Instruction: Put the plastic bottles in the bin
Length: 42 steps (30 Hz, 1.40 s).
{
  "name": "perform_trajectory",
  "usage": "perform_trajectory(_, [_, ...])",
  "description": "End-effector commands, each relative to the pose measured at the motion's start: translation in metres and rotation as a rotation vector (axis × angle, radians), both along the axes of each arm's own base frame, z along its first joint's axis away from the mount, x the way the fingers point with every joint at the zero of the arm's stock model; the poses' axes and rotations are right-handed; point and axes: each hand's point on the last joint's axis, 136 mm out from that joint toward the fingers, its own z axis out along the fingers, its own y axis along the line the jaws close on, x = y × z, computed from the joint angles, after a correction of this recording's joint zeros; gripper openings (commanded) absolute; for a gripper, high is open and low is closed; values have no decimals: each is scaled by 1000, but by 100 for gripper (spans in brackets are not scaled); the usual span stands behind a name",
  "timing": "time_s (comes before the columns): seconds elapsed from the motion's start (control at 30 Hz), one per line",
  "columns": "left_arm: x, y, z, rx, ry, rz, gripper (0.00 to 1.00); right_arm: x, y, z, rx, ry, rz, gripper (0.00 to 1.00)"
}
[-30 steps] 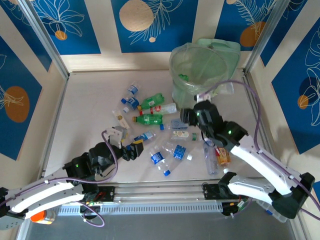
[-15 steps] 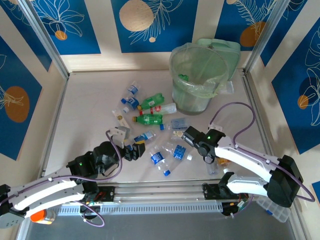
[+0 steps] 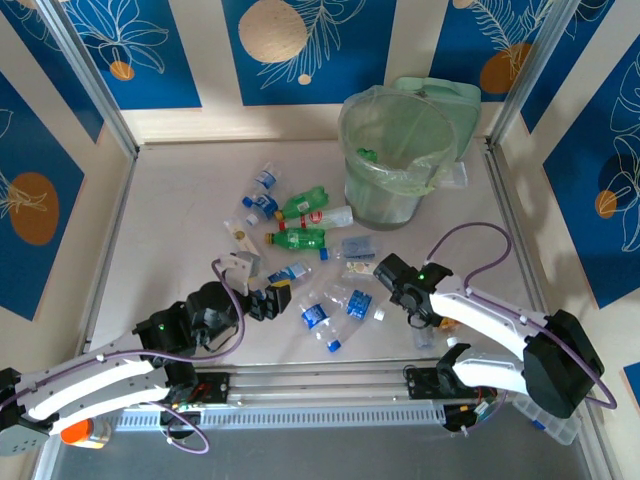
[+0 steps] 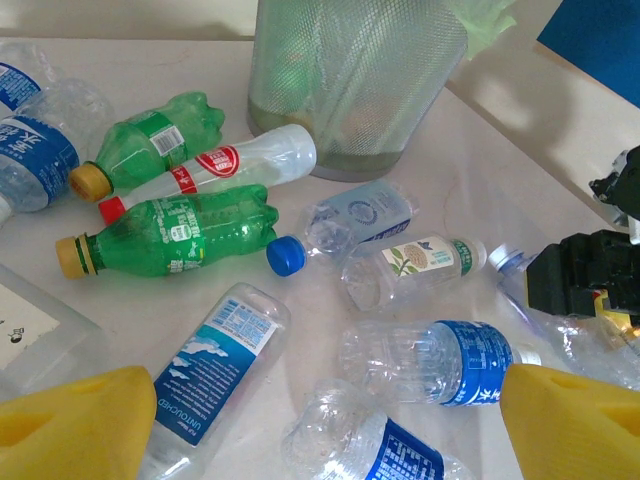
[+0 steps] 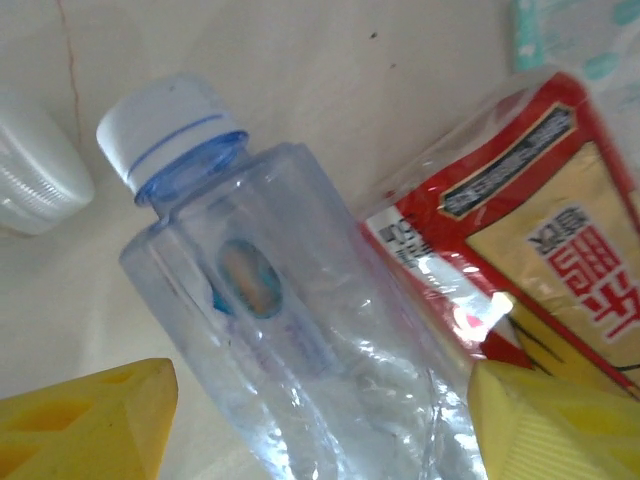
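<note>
I see the bin standing at the far right of the table. The plastic bottles, green and clear, lie scattered on the table between it and the arms.

The left gripper hangs well above the near bottles. Its yellow fingers are spread wide and grip nothing.

The right gripper is down at the table right of the pile, its fingers on either side of a clear bottle with a pale cap. I cannot tell whether they press it. A red and yellow packet lies just beside that bottle.
</note>
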Motion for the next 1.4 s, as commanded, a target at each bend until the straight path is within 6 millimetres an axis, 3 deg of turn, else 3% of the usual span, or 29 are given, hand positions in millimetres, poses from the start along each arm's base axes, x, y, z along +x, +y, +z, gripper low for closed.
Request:
perform_trajectory(0.0, [2,0,11,-9,-14,7,89,-1,10,-11,50,32,22,76])
perform_trajectory(0.43, [4,4,9,0,-17,28,89,17,17,-37,76,57,17,65])
perform_trajectory(0.57, [6,6,8,9,-24,40,89,23,18,-39,80,43,13,58])
perform_trajectory(0.8, [8,8,9,12,-41,53,89,25,15,-17,86,-52,8,49])
perform_trajectory(1.2, [9,8,8,-4,-53,58,89,44,22,24,130,-307,152,48])
perform_trajectory(1.37, [9,9,11,-11,-62,60,89,47,38,40,160,-396,272,45])
